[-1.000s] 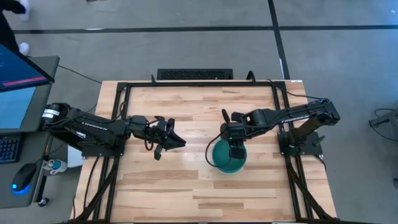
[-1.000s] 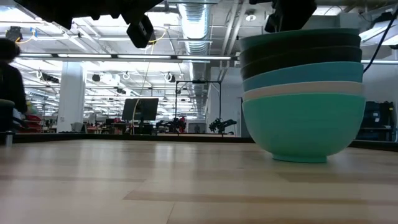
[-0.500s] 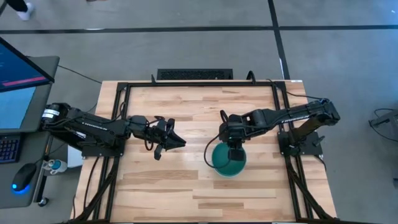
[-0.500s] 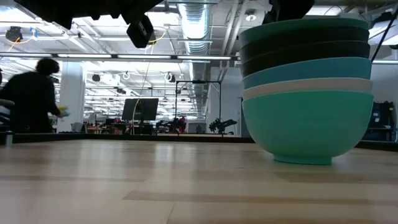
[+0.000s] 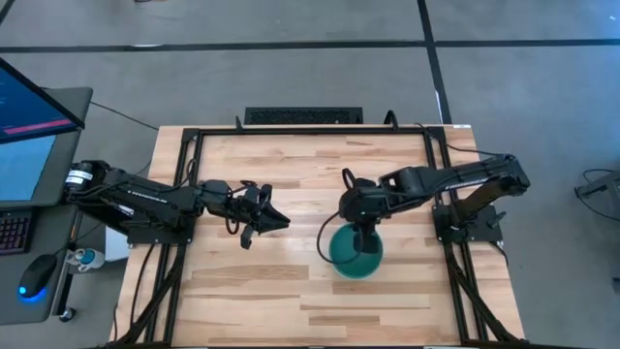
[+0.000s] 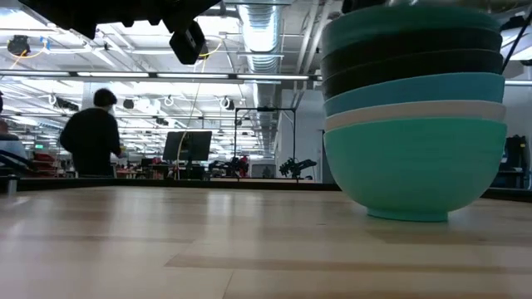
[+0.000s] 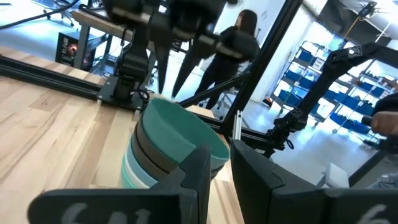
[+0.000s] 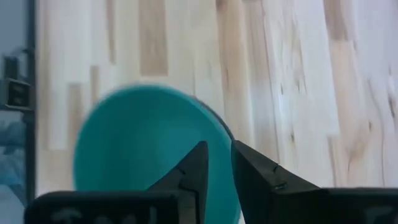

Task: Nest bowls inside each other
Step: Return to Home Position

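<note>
Stack of nested small round bowls point(image 5: 345, 258), teal green topmost, sits right of centre on the wooden desk point(image 5: 291, 165); right claw point(image 5: 362, 236), part open just above, should lift straight off; left claw point(image 5: 279, 222), together, waits aside.

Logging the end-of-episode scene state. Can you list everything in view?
bowls: six, nested in one stack on the table's right half; from the bottom up turquoise, white, blue, black, black, teal green
table: one, light wood with a black frame
screen: one, lit blue, off the table's left edge
mouse: one, dark with a blue light, off the table's left edge near the screen
people: at least two, one in a dark top, in the room behind the table; the left wrist view also shows a person in dark clothes, possibly the same one
left tool: one, dark, over the table's left half, pointing at the stack
right tool: one, dark, above the stack, holding nothing
</note>
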`<state>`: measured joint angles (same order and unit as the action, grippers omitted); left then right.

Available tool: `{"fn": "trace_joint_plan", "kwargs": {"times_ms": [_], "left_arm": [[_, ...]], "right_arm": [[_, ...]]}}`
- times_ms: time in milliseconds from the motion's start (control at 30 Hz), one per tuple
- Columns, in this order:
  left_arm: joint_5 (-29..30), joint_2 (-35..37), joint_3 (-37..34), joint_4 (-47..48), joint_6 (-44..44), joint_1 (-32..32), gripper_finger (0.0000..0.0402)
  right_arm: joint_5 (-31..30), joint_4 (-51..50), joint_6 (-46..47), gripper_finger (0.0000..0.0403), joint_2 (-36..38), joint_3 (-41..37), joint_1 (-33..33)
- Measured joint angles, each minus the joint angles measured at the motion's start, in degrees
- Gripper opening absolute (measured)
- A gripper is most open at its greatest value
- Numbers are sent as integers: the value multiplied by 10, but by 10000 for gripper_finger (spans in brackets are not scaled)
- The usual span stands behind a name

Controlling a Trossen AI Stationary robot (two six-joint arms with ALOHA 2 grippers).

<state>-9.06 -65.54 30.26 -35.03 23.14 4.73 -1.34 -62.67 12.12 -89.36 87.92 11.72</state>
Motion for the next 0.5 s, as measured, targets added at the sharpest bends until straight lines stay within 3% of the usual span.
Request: {"fn": "trace_joint_plan", "kwargs": {"times_ms": [367, 500], "left_arm": [[0, 0, 0, -17, 20, 0, 54], [-9, 10, 26, 28, 5, 1, 54]], "right_arm": [[-1, -34, -6, 92, 0, 94, 7], [-3, -68, -75, 92, 4, 120, 17]]}}
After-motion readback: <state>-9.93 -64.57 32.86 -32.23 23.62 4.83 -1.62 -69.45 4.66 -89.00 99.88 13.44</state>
